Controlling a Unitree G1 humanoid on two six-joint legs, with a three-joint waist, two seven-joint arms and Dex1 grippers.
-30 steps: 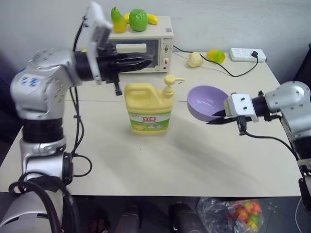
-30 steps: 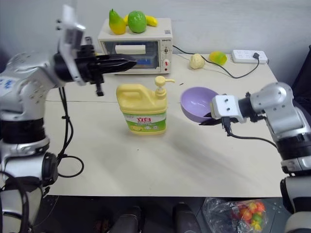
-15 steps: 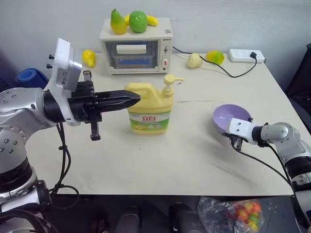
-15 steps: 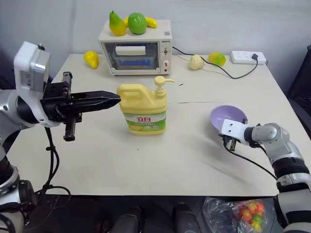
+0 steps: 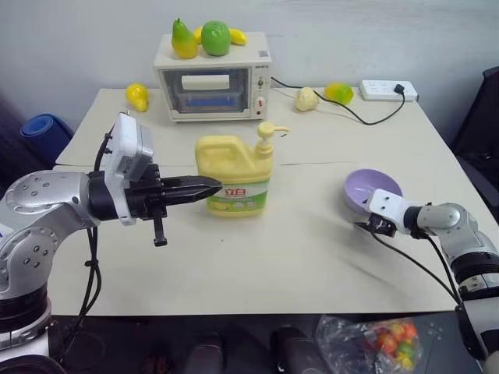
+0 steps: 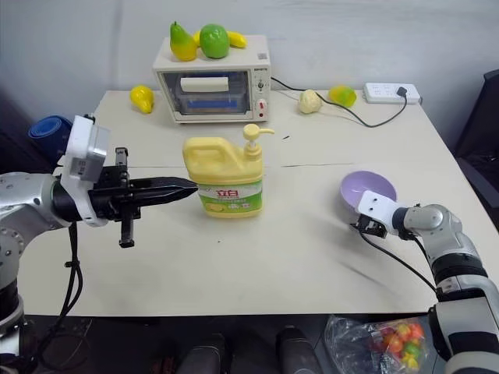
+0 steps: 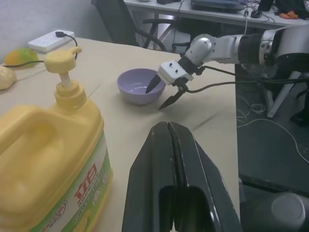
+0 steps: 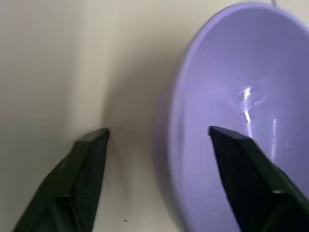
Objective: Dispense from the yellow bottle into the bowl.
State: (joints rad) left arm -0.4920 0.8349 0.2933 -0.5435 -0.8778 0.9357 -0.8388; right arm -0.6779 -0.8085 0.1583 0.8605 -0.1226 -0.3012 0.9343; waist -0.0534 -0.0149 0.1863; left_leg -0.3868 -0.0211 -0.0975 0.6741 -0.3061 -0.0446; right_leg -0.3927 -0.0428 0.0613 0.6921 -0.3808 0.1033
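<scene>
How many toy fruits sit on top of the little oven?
3: a pear, a green apple and a yellow piece behind it; more may be hidden.

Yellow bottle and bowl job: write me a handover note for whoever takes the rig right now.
Left gripper: shut, empty, pointing at the yellow bottle from its handle side.
Right gripper: open, one finger inside the bowl, one outside its rim, not clamped.
Bottle: upright mid-table, in front of the toaster oven, pump spout toward the bowl.
Bowl: on the table, well off to the right of the bottle.
Done: bowl set down.
Left: move the right gripper clear of the bowl; whether anything has been dispensed is unclear.
</scene>
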